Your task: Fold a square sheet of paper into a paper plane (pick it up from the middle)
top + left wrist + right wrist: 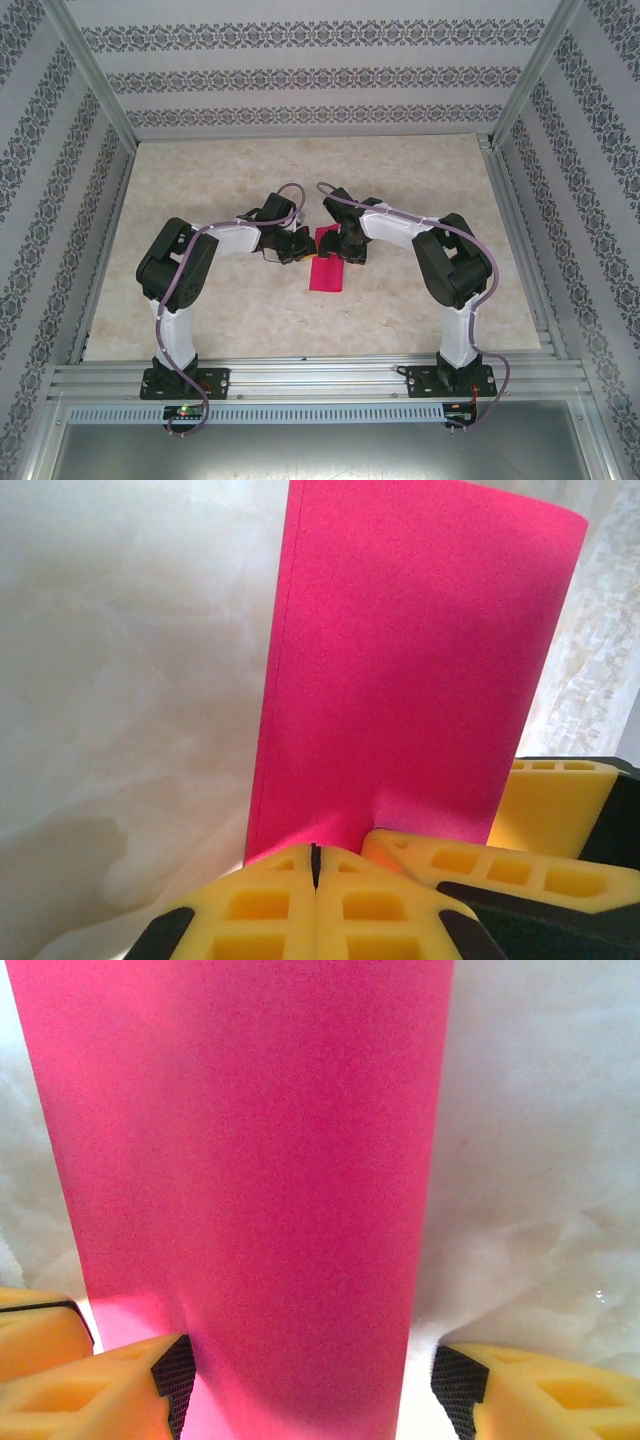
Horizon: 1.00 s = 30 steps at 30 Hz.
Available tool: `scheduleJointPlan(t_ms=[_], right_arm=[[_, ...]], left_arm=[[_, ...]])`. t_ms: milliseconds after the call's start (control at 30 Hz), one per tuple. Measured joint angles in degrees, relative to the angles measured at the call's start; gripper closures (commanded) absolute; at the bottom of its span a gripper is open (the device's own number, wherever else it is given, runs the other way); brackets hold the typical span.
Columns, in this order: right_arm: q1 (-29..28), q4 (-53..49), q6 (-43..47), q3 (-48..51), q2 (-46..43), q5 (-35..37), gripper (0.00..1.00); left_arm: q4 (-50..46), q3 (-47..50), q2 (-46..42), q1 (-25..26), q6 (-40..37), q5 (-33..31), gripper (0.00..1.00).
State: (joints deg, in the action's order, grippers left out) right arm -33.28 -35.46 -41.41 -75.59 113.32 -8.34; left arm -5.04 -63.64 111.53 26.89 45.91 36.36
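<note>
The square sheet of paper (327,272) is magenta-pink and lies on the table as a narrow rectangle, its long side running toward the arm bases. Both grippers meet near the middle of its length. My left gripper (303,248) is shut, its yellow fingertips (280,875) closed together right at the paper's (410,680) left long edge; whether paper is pinched between them I cannot tell. My right gripper (312,1385) is open and straddles the paper (250,1160), one finger (130,1385) over the sheet and the other (530,1390) on the bare table beside it.
The marble-patterned tabletop (200,190) is fenced by aluminium rails (310,375) at the front and patterned walls on three sides. One yellow finger of the right gripper (480,865) sits close beside the left fingertips in the left wrist view.
</note>
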Motion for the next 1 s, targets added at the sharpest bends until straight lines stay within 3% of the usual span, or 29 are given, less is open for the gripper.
scheduleJointPlan(t_ms=[667,1000], right_arm=[[0.07,1.03,-0.22,0.59,-0.57,-0.92,0.28],[1.44,7.69,-0.63,6.45,-4.79,-4.39,0.27]], left_arm=[[-1.46,-0.35,0.85,0.76,-0.07,-2.89,1.00],[-1.64,-0.44,0.87,0.81,-0.48,-2.97,1.00]])
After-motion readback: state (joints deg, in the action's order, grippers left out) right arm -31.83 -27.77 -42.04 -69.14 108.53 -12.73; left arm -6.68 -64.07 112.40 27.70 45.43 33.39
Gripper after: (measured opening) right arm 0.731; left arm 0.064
